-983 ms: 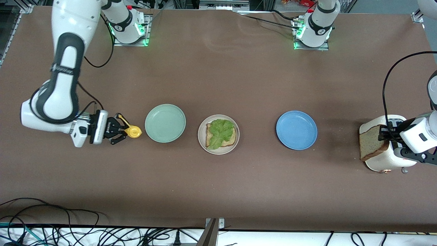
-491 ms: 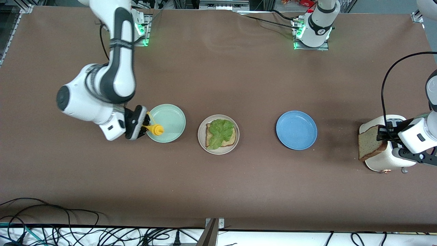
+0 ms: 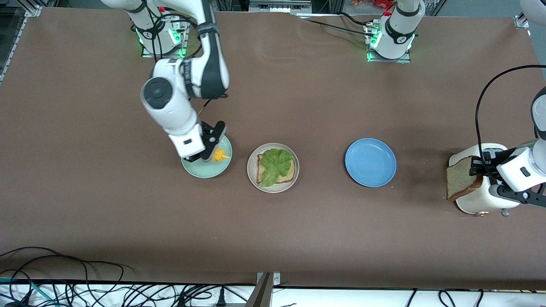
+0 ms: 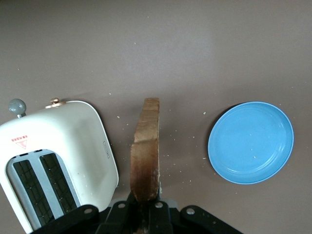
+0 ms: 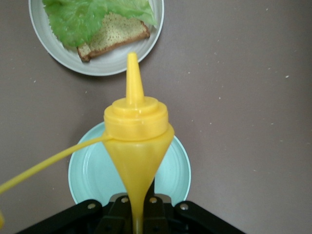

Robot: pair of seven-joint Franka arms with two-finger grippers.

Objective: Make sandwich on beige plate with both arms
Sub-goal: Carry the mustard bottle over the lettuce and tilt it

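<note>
The beige plate (image 3: 252, 169) lies mid-table and holds one bread slice (image 3: 287, 174) topped by a green lettuce leaf (image 3: 275, 165). It also shows in the right wrist view as the beige plate (image 5: 117, 66) with lettuce (image 5: 83, 19). My right gripper (image 3: 212, 150) is shut on a yellow squeeze bottle (image 3: 220, 155) over the mint green plate (image 3: 200, 171), and the bottle's nozzle (image 5: 132, 73) points toward the beige plate. My left gripper (image 3: 480, 166) is shut on a second bread slice (image 3: 460, 182), held on edge beside the toaster (image 3: 477, 204). The left wrist view shows this slice (image 4: 146, 156) edge-on.
A blue plate (image 3: 370, 162) lies between the beige plate and the white toaster (image 4: 58, 146), toward the left arm's end of the table. It appears beside the held slice as the blue plate (image 4: 251, 142). Cables run along the table's edge nearest the camera.
The right arm has swung from its end of the table toward the middle, carrying the yellow bottle over the mint green plate. The left gripper and its bread slice have shifted only slightly.
</note>
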